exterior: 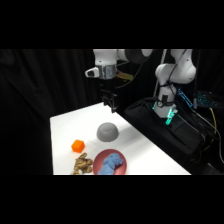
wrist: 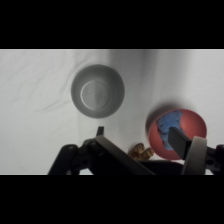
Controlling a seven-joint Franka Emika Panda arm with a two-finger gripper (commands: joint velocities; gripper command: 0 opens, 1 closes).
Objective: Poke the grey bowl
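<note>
Black linkage fills the bottom of the wrist view, and from it the gripper [wrist: 136, 131] shows its two fingers standing well apart with nothing between them but bare tabletop, so it is spread open and holds nothing. In the side view the gripper [exterior: 111, 105] hangs from above over the far part of the white table [exterior: 145, 150], its dark fingers pointing down and clear of every object. Nearest to it is the grey bowl [exterior: 107, 132], a smooth matte dome resting on the table toward the camera from the gripper and apart from it. From the wrist, the grey bowl [wrist: 97, 91] appears as a round shape above the left finger, with a strip of table [wrist: 40, 75] between them. Farther out, at the table's near edge, sits a pinkish-red dish [exterior: 97, 157] with blue contents [exterior: 112, 162]; the wrist view shows the same dish [wrist: 192, 117] and blue contents [wrist: 167, 125] partly behind the right finger. Just left of the dish lies a small heap of brown pieces [exterior: 82, 163], also glimpsed from the wrist [wrist: 140, 149]. An orange block [exterior: 77, 146] stands near them, left of the bowl. Beyond the table's right edge rises the arm's white base [exterior: 175, 70].
</note>
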